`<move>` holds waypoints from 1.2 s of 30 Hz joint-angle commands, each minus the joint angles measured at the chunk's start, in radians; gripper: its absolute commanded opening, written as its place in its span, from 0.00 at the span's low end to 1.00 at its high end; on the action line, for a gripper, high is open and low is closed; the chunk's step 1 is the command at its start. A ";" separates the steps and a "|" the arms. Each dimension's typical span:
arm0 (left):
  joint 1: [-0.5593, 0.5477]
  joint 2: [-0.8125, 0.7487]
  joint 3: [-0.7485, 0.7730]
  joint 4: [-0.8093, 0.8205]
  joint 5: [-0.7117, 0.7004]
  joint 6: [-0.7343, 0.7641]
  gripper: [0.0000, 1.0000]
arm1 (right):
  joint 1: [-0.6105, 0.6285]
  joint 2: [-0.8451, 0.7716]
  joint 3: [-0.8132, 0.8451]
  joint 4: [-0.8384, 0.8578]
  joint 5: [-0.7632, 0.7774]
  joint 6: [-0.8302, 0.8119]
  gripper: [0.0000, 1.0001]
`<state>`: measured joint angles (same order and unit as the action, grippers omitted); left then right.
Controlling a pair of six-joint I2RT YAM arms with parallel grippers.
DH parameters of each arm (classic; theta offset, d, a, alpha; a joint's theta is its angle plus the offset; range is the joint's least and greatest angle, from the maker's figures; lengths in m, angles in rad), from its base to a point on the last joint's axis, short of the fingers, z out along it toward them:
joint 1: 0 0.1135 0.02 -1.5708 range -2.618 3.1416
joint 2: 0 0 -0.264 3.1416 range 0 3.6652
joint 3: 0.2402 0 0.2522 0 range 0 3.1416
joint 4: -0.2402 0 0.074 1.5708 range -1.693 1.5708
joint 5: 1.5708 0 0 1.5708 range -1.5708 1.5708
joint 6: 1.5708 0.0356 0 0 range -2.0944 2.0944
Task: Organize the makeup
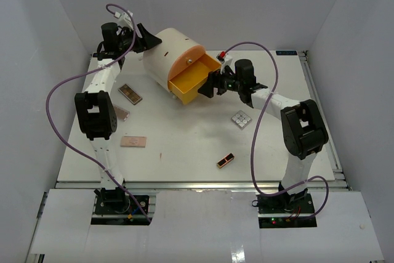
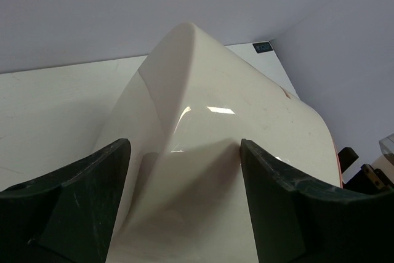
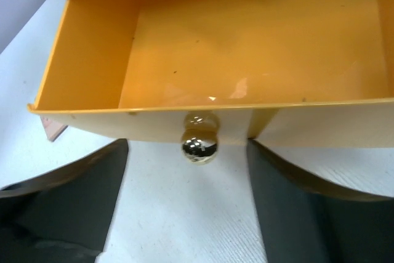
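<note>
Black-and-gold slim case (image 1: 225, 161) nearest me on the white desk (image 1: 184, 143), pinkish flat palette (image 1: 133, 141) and square palette (image 1: 241, 119) beyond. My right hand (image 1: 211, 85) is spread either side of the orange drawer's (image 1: 188, 84) gold knob (image 3: 199, 146); left hand (image 1: 146, 36) spread behind the cream cylinder (image 1: 166, 53).

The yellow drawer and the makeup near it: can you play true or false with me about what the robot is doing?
1. The yellow drawer is pulled open. True.
2. The drawer is full of makeup. False: its inside looks empty.
3. The right pincer is squeezing the gold knob. False: its fingers stand apart, one on each side of the knob, not touching it.
4. The black-and-gold case lies on the table, outside the drawer. True.
5. The left pincer has a finger on each side of the cream drawer unit. False: the unit is far wider than the open pincer.
</note>
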<state>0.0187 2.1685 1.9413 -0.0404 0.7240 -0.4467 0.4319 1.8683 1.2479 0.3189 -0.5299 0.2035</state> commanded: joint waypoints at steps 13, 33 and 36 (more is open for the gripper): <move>0.089 -0.257 0.062 -0.064 -0.283 -0.102 0.97 | -0.083 -0.353 -0.078 -0.810 -0.584 -1.113 0.96; 0.099 -1.202 -1.196 0.102 -0.144 -0.018 0.97 | 0.316 -0.455 -0.406 -1.064 -0.023 -1.643 1.00; 0.098 -1.240 -1.267 0.069 -0.161 0.016 0.97 | 0.329 -0.435 -0.421 -1.000 -0.010 -1.581 0.93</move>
<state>0.1165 0.9804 0.7500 0.0270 0.5560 -0.4661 0.7437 1.4150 0.8437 -0.7856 -0.6000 -1.4624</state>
